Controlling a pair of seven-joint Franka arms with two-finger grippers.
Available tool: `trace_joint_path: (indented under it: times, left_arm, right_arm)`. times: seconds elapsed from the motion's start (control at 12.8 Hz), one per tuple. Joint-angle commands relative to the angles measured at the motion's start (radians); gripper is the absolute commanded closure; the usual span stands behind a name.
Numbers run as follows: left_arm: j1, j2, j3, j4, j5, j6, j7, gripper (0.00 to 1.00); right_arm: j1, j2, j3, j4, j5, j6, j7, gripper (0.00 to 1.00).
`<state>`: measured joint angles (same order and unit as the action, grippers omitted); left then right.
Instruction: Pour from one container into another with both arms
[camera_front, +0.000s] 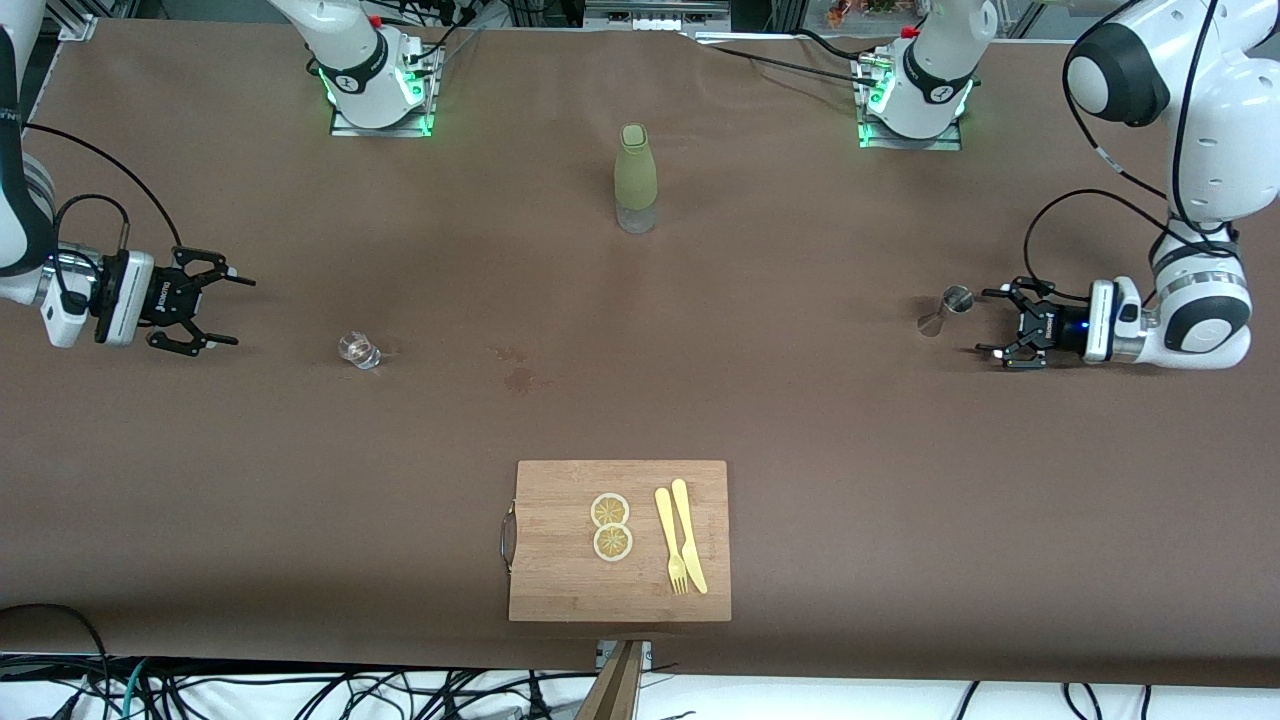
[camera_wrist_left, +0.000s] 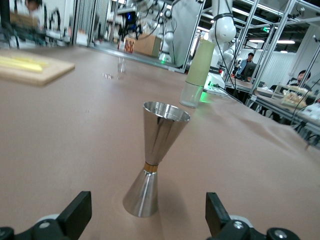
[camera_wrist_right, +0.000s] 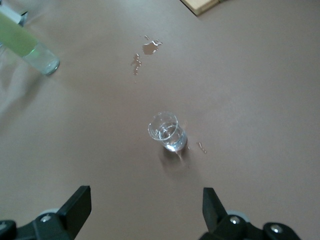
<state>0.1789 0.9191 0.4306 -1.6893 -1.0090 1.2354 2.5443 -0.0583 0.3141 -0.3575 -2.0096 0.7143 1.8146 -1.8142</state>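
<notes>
my left hand (camera_front: 990, 322) is wide open, low over the table, just beside the standing silver jigger (camera_front: 943, 310). my right hand (camera_front: 222, 311) is open too, holding nothing, with bare table between it and the little glass (camera_front: 358, 349).

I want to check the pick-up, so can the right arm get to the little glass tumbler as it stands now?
Probably yes. The right gripper is open and faces the glass tumbler, which stands upright on bare table with nothing between them. Only small wet spots lie nearby.
</notes>
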Motion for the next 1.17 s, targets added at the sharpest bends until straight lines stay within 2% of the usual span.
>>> trace_joint_path:
  times: [0.0,0.23,0.47,0.7,0.78,0.94,1.09]
  left_arm:
    - [-0.016,-0.054,0.02,0.049,0.079,-0.007,-0.25,0.0]
    - [-0.051,-0.126,0.019,0.108,0.124,0.021,-0.587,0.0]
    - [-0.1,-0.178,0.013,0.135,0.15,0.103,-0.85,0.0]
    - [-0.159,-0.256,0.002,0.14,0.202,0.145,-1.131,0.0]
    - [-0.177,-0.275,0.0,0.149,0.216,0.147,-1.211,0.0]
    - [-0.223,-0.316,-0.001,0.174,0.26,0.147,-1.394,0.0]
    - [-0.24,-0.38,-0.073,0.191,0.341,0.157,-1.611,0.0]
  right_arm:
    - [0.021,-0.078,0.002,-0.034,-0.091,0.031,0.198,0.01]
    - [0.041,-0.17,0.005,-0.026,-0.258,0.029,0.476,0.01]
    - [0.055,-0.237,0.011,-0.012,-0.36,0.015,0.657,0.01]
    - [0.055,-0.245,0.02,0.053,-0.415,-0.063,0.821,0.01]
    - [0.055,-0.251,0.034,0.084,-0.456,-0.093,0.91,0.01]
    - [0.054,-0.257,0.1,0.165,-0.525,-0.173,1.103,0.01]
    - [0.054,-0.257,0.158,0.228,-0.576,-0.216,1.278,0.01]
